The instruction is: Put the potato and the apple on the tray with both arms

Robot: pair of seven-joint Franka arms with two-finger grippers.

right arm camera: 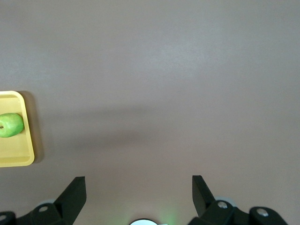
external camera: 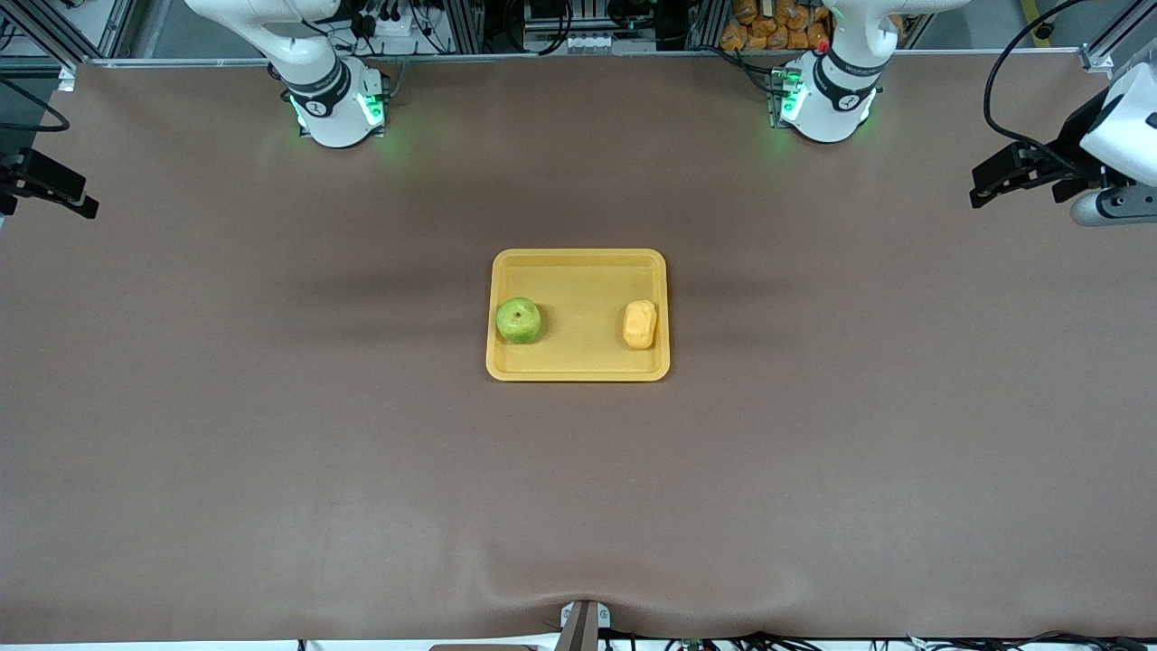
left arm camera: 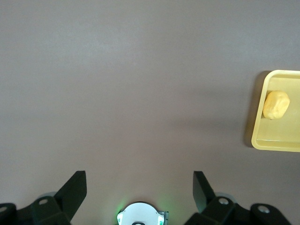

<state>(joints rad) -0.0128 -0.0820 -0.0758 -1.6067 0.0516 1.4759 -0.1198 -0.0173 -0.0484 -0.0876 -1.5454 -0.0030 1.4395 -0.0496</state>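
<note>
You see both the apple (external camera: 519,320) and the potato (external camera: 640,324) lying apart inside the tray (external camera: 578,262) at the table's centre, while the left gripper (left arm camera: 139,187) and right gripper (right arm camera: 138,187) hang empty and spread over opposite table ends

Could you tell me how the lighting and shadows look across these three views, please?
Front view: even overhead light, soft dark bands on the table beside the tray, green glow at both bases. Left wrist view: faint shadow by the tray's edge near the potato, left gripper open. Right wrist view: diffuse shadow streak near the apple, right gripper open.
</note>
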